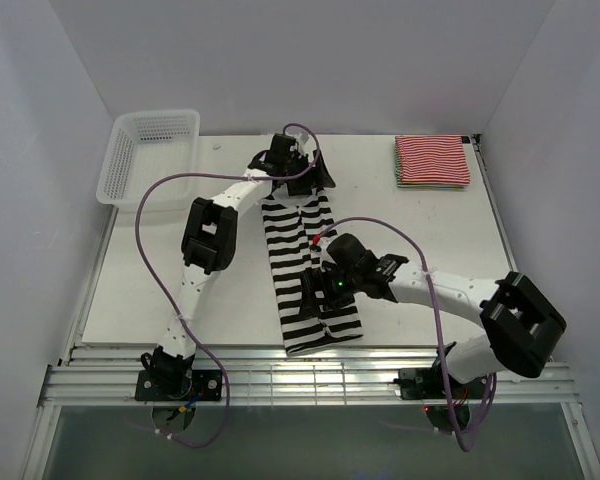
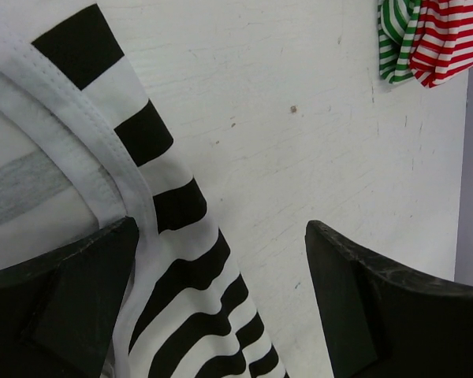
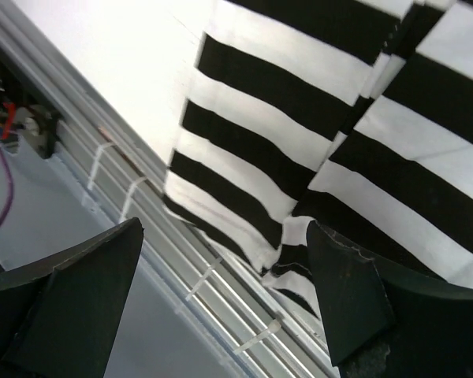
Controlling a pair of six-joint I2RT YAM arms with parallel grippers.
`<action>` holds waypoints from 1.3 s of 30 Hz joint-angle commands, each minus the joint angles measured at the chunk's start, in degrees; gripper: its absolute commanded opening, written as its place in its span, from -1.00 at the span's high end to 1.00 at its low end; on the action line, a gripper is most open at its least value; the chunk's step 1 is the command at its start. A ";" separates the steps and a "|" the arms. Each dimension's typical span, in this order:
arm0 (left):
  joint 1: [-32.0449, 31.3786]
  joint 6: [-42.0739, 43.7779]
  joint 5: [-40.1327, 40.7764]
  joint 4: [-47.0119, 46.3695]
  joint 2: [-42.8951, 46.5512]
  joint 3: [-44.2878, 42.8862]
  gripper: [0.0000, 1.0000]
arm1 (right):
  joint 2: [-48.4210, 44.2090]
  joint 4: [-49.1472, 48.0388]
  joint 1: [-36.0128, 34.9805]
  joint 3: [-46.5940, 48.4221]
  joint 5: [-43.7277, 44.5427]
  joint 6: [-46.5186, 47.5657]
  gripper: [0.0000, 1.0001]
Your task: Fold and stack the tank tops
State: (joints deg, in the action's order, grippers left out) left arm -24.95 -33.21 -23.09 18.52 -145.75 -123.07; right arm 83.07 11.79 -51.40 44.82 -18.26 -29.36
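Jaws left and right stand wide open over opposite ends of the black-and-white top (image 1: 305, 270), stretched along the surface (image 1: 180, 290) to its near edge, while the red-striped top (image 1: 433, 160) lies on the green-striped top (image 2: 394, 35) far right.

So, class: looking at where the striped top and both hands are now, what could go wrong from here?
1. The near hem of the black-and-white top hangs past the table onto the metal rails; it may snag or slip off.
2. The open left hand straddles only the strap's edge, so it might pinch one layer and fold crookedly.
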 commanded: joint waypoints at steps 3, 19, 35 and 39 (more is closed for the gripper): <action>-0.01 1.83 -1.42 3.71 11.80 -0.42 -0.96 | -8.88 3.85 -0.11 3.88 2.18 0.71 -0.80; -4.14 -4.39 4.54 11.18 50.18 40.31 -0.96 | -23.39 13.07 13.77 -6.14 -2.04 3.35 -0.80; -20.58 -30.60 4.29 16.54 85.72 87.20 -0.96 | -24.27 13.34 17.03 -14.85 -9.95 5.02 -0.80; -21.10 -31.12 2.00 13.04 83.10 89.66 -0.89 | -23.83 13.08 17.47 -14.94 -8.37 4.67 -0.80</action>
State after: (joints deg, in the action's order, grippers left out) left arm -45.52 -61.95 -19.20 34.15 -61.19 -34.96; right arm 59.68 25.45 -34.41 30.04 -26.92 -25.06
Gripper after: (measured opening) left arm 0.956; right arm 0.900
